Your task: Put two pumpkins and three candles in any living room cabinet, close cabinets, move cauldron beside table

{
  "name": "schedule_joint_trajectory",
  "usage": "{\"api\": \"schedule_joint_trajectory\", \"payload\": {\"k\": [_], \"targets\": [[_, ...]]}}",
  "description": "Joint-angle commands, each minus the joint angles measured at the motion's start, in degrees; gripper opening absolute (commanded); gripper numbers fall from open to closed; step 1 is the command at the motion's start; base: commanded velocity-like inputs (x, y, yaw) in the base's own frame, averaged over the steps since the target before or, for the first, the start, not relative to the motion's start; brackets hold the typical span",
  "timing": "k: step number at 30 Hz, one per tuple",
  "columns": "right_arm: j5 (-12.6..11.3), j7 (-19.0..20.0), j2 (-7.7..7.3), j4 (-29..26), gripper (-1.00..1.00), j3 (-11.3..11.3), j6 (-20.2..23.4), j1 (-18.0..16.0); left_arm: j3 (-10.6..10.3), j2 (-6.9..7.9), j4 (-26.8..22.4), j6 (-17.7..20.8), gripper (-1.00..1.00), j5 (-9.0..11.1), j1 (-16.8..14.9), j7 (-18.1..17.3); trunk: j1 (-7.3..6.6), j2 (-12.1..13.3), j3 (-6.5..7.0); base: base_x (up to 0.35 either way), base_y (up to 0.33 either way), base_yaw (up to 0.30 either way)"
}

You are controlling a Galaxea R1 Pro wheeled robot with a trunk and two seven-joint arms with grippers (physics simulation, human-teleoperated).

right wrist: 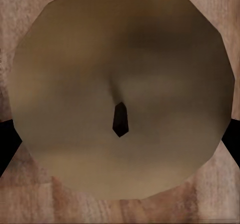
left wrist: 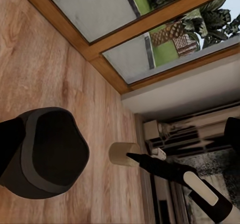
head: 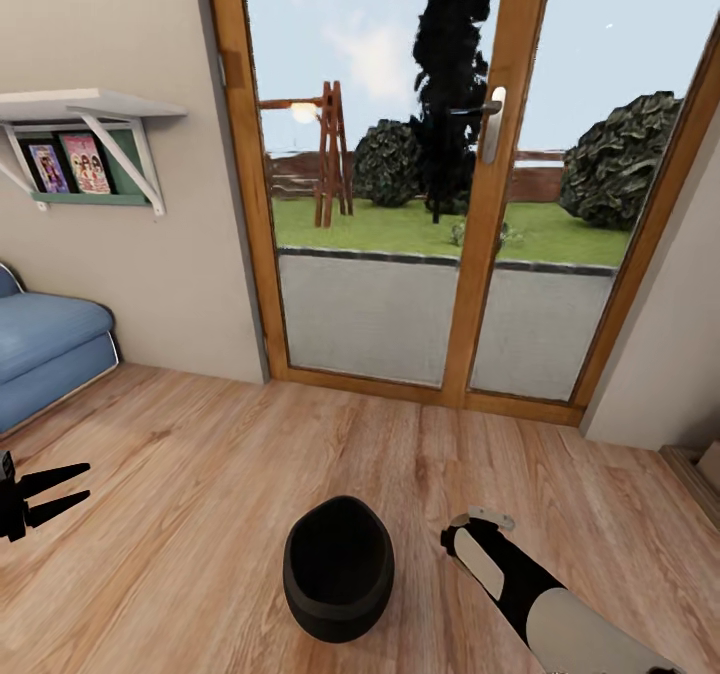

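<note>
Fingers (right wrist: pixel 234 141) on my right arm straddle a candle (right wrist: pixel 122 92) standing on the wood floor (head: pixel 200 474) beside the cauldron (head: pixel 337 569), not visibly clamped, so I'd centre on the wick, close evenly; left fingers (head: pixel 55 494) idle, spread.

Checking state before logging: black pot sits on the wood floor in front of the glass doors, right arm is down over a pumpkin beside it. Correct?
One thing is off: it is a candle, not a pumpkin. The right wrist view looks straight down on its pale top and dark wick, the fingers at either side. The rest holds: in the head view the black pot sits on the wood floor before the glass doors.
</note>
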Motion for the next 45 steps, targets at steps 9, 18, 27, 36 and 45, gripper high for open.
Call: {"api": "schedule_joint_trajectory", "payload": {"k": [9, 18, 27, 36, 45], "targets": [[-0.2, -0.4, -0.04, -0.1, -1.00, -1.1, 0.2, 0.0, -1.4, 0.01, 0.0, 0.3, 1.00, 0.0, 0.0, -0.2, -2.00, 3.6, 0.71, 0.000, 0.000, 0.000], [-0.2, -0.4, -0.04, -0.1, -1.00, -1.1, -0.5, 0.0, -1.6, 0.01, 0.0, 0.3, 1.00, 0.0, 0.0, -0.2, -3.97, 7.2, 2.00, 0.000, 0.000, 0.000], [-0.2, -0.4, -0.04, -0.1, -1.00, -1.1, -0.6, 0.0, -1.7, 0.01, 0.0, 0.3, 1.00, 0.0, 0.0, -0.2, -5.95, 10.8, 3.61, 0.000, 0.000, 0.000], [-0.2, -0.3, -0.10, -0.1, -1.00, -1.1, -0.8, 0.0, -1.7, 0.01, 0.0, 0.3, 1.00, 0.0, 0.0, -0.2, -7.93, 14.4, 5.22, 0.000, 0.000, 0.000], [-0.2, -0.2, -0.12, -0.1, -1.00, -1.1, -0.8, 0.0, -1.7, 0.01, 0.0, 0.3, 1.00, 0.0, 0.0, -0.2, -9.90, 18.0, 6.84, 0.000, 0.000, 0.000]]}}
